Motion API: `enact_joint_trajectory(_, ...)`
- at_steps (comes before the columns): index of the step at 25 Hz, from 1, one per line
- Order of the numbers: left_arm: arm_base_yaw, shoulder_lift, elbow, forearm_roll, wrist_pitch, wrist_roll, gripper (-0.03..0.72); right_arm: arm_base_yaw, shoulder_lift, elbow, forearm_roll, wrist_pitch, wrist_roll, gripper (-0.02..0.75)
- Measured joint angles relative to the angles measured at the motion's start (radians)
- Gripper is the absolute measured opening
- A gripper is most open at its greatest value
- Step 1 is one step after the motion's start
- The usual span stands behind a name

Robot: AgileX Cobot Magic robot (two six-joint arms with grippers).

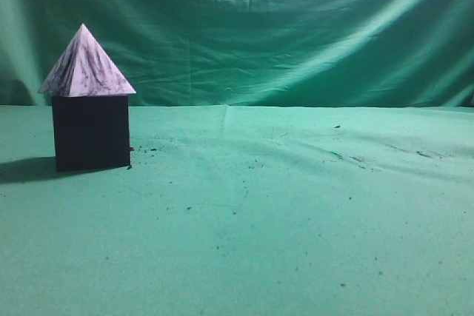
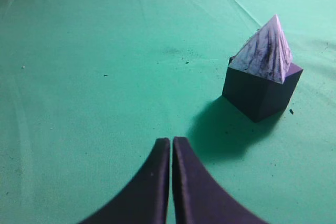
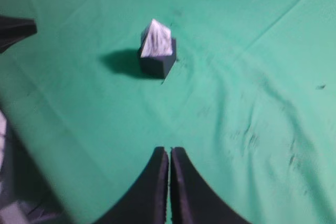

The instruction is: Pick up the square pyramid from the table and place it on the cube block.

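The marbled lilac-white square pyramid (image 1: 87,66) stands upright on top of the dark cube block (image 1: 92,132) at the left of the green cloth table (image 1: 281,212). Both show in the left wrist view, pyramid (image 2: 265,53) on cube (image 2: 260,92), to the upper right of my left gripper (image 2: 171,141), which is shut and empty, well apart from them. In the right wrist view the pyramid (image 3: 155,40) on the cube (image 3: 159,64) lies far ahead of my right gripper (image 3: 169,150), also shut and empty. Neither gripper shows in the exterior view.
Dark crumbs speckle the cloth near the cube (image 1: 148,150) and at the right (image 1: 348,157). A green backdrop (image 1: 296,27) hangs behind the table. A dark part of the other arm (image 3: 13,29) shows at the left edge of the right wrist view.
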Motion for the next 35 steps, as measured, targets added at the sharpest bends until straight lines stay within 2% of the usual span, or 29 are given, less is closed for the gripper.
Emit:
enact_joint_trajectory(4, 0.000, 0.000, 0.000, 0.000, 0.000, 0.000, 0.000, -0.070, -0.077, 0.139, -0.020, -0.222, -0.021, 0.000)
enact_joint_trajectory(11, 0.000, 0.000, 0.000, 0.000, 0.000, 0.000, 0.000, -0.356, -0.315, 0.515, -0.004, -0.612, -0.026, 0.000)
enact_joint_trajectory(14, 0.000, 0.000, 0.000, 0.000, 0.000, 0.000, 0.000, -0.498, -0.430, 0.697, 0.000, -0.703, -0.026, 0.000)
enact_joint_trajectory(18, 0.000, 0.000, 0.000, 0.000, 0.000, 0.000, 0.000, -0.679, -0.617, 0.881, 0.002, -0.735, -0.026, 0.000)
enact_joint_trajectory(21, 0.000, 0.000, 0.000, 0.000, 0.000, 0.000, 0.000, -0.783, -0.718, 0.990, 0.013, -0.747, -0.026, 0.000)
enact_joint_trajectory(26, 0.000, 0.000, 0.000, 0.000, 0.000, 0.000, 0.000, -0.864, -0.727, 1.057, 0.045, -0.740, -0.026, 0.000)
enact_joint_trajectory(35, 0.000, 0.000, 0.000, 0.000, 0.000, 0.000, 0.000, -0.865, -0.727, 1.061, 0.051, -0.687, -0.026, 0.000)
